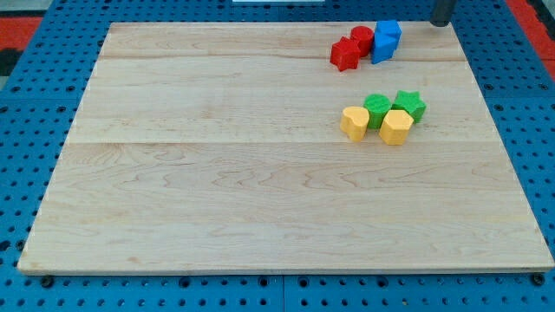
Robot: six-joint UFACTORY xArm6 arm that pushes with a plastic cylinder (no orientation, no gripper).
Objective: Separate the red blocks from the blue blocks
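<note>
Two red blocks lie together near the board's top right: a star-like one and a rounder one just above and to its right. A blue block touches the rounder red block on its right side; I cannot tell whether the blue is one piece or two. My tip shows at the view's top edge as a short dark rod end. It is to the right of the blue block and a little above it, apart from all blocks and just inside the board's top edge.
Below the red and blue group sits a cluster of two green blocks and two yellow blocks. The wooden board rests on a blue perforated surface.
</note>
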